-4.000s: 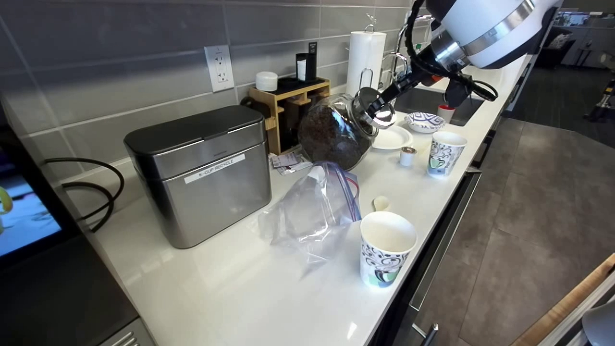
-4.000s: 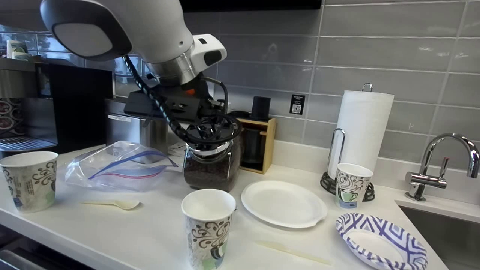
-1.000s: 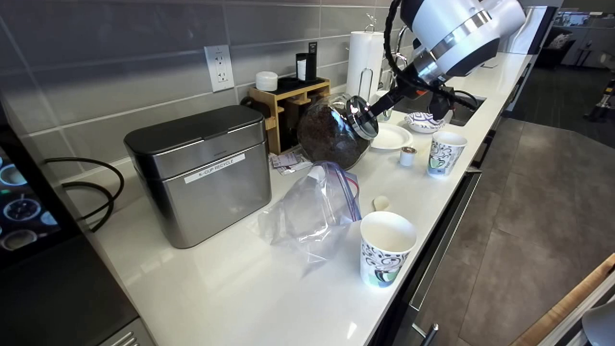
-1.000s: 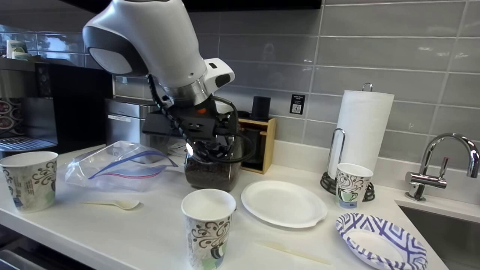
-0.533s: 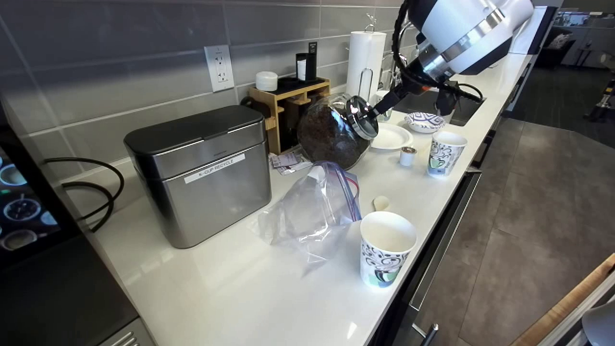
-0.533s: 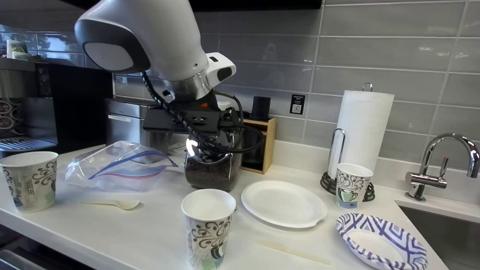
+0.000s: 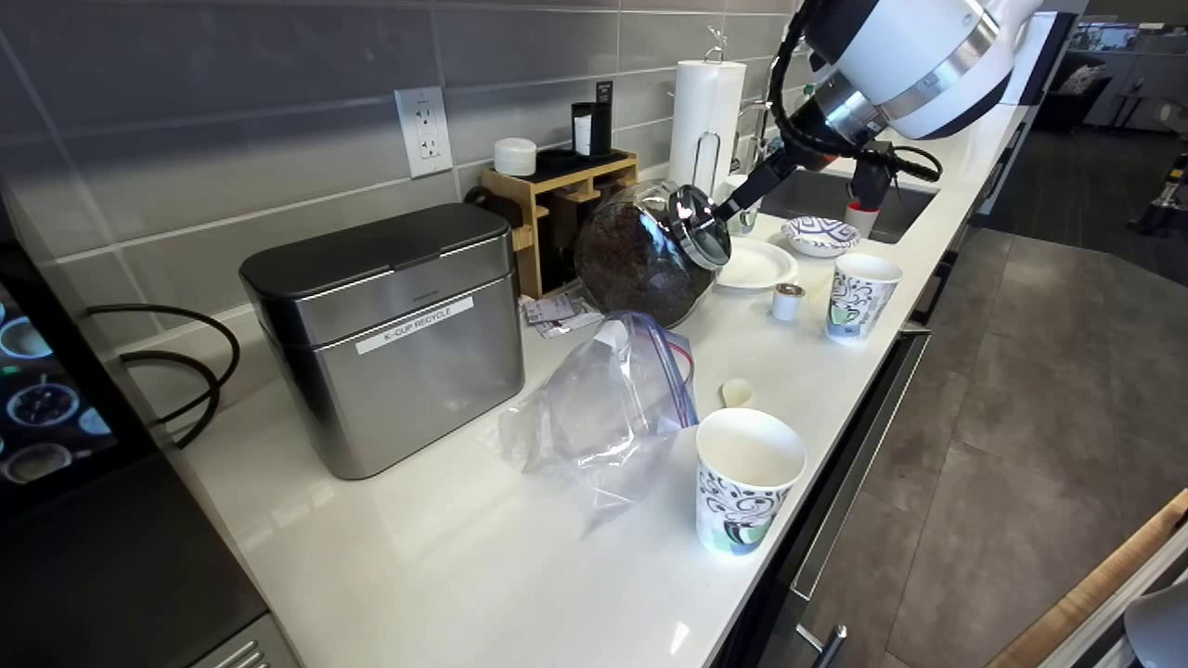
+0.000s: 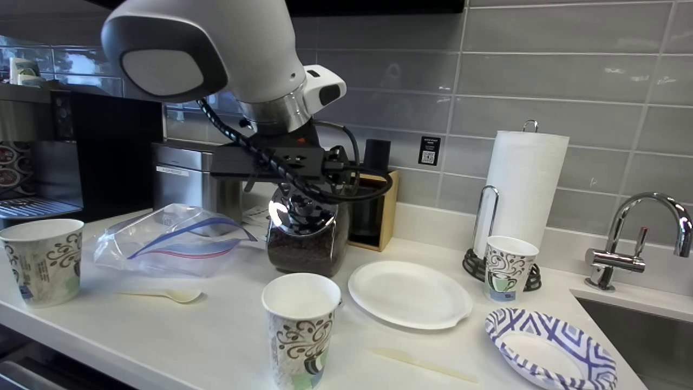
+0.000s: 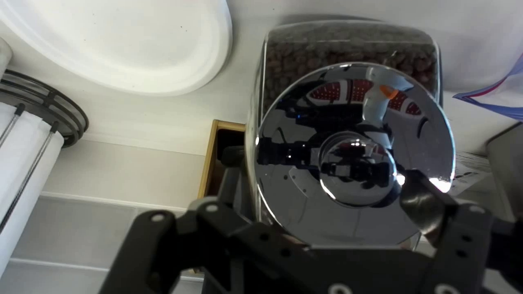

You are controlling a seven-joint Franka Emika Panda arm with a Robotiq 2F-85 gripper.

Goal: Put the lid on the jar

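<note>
The jar [image 7: 643, 260] is a rounded, see-through vessel with dark brown contents, tilted on the counter in front of the wooden organizer. Across its mouth lies the shiny mirror-like lid [image 7: 698, 227], which looks flush with the rim and has a round knob [image 9: 357, 169] in its middle. My gripper [image 9: 322, 168] hangs just off the lid with its jaws wide apart. In the wrist view, one fingertip stands past the lid's edge and the other overlaps the lid beside the knob; nothing is gripped. Whether that fingertip touches the lid I cannot tell.
A clear plastic bag [image 8: 173, 241] lies beside the jar, and a white plate [image 8: 409, 295] on its other side. Patterned paper cups [image 8: 300, 330] stand near the counter's front. Behind are the organizer [image 8: 389, 216], a steel bin [image 7: 418, 371] and a paper towel roll [image 8: 522, 189].
Four seconds ago the lid was tilted away from the mouth at my gripper; by one second ago it lay on the jar. Since then the arm has drawn slightly up and back; lid and jar stayed.
</note>
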